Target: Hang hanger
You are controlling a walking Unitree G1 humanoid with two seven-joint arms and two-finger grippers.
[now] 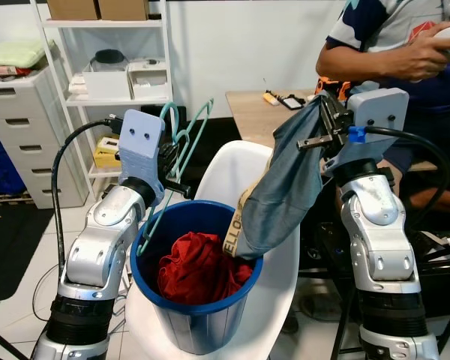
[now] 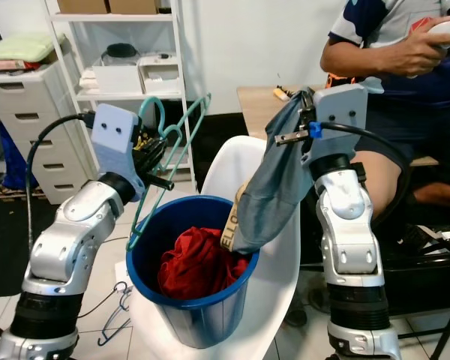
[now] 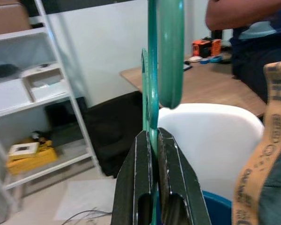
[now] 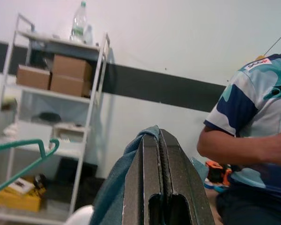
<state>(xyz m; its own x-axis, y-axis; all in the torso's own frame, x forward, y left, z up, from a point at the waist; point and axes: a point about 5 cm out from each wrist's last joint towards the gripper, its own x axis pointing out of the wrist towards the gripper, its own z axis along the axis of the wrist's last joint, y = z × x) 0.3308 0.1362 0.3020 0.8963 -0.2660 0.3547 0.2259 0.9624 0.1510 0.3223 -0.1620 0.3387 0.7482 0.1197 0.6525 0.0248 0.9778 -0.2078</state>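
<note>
Above the blue plastic bucket (image 1: 197,315), I have hanger and garment both lifted.
Head view: left gripper (image 1: 167,160) pinches the teal wire hanger (image 1: 186,139); right gripper (image 1: 324,127) clamps grey-blue shorts (image 1: 285,191). Wrist views: both fingers tight. Next, I judge, threading hanger into shorts.

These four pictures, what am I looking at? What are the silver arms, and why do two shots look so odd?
The silver arms belong to a walking household robot. The two wide pictures come from cameras in its head, looking down. The two odd close-ups come from cameras on its wrists, looking along the black fingers. Its left gripper is shut on a green hanger. Its right gripper pinches a grey-blue garment, which droops into a blue bucket holding red cloth. The bucket sits on a white chair. A person sits behind, beside a wooden table; white shelves stand further back.
</note>
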